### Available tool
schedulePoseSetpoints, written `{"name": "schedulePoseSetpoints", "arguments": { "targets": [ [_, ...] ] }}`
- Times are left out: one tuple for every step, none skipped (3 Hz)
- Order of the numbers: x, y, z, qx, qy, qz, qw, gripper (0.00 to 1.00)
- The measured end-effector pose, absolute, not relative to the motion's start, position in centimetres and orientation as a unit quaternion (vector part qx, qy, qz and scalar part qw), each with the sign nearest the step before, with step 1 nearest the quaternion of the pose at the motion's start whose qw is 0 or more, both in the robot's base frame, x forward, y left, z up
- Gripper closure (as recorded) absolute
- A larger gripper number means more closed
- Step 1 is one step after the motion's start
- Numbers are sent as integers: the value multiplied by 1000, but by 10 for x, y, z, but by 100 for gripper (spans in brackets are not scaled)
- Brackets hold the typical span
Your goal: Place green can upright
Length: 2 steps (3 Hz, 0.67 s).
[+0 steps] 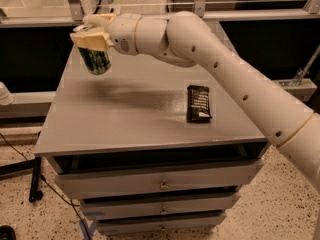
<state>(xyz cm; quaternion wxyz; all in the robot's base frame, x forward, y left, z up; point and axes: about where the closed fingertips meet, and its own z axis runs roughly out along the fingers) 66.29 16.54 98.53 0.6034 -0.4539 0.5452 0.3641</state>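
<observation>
Gripper [92,39] clamped on can [96,61], over far-left corner of cabinet [125,119]; can near upright, slightly tilted, off cabinet top. Wrapper [198,103] flat on cabinet, right of centre.

The green can [96,60], mottled green and white, hangs nearly upright with a slight tilt over the far left corner of the table [125,119]. The gripper [91,43] clasps its top end there.

The arm [235,84] is thick, round and off-white, with small dark holes along its shell and a thin yellowish ring at one joint. The gripper [92,43], above the bench's [125,119] far left corner, has cream-yellow fingers [89,39].
</observation>
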Motion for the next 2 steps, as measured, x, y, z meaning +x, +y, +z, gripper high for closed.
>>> {"name": "schedulePoseSetpoints", "arguments": {
  "targets": [
    [654,170,975,-459,519,368,620,100],
    [648,171,958,-457,509,375,626,100]
  ]
}}
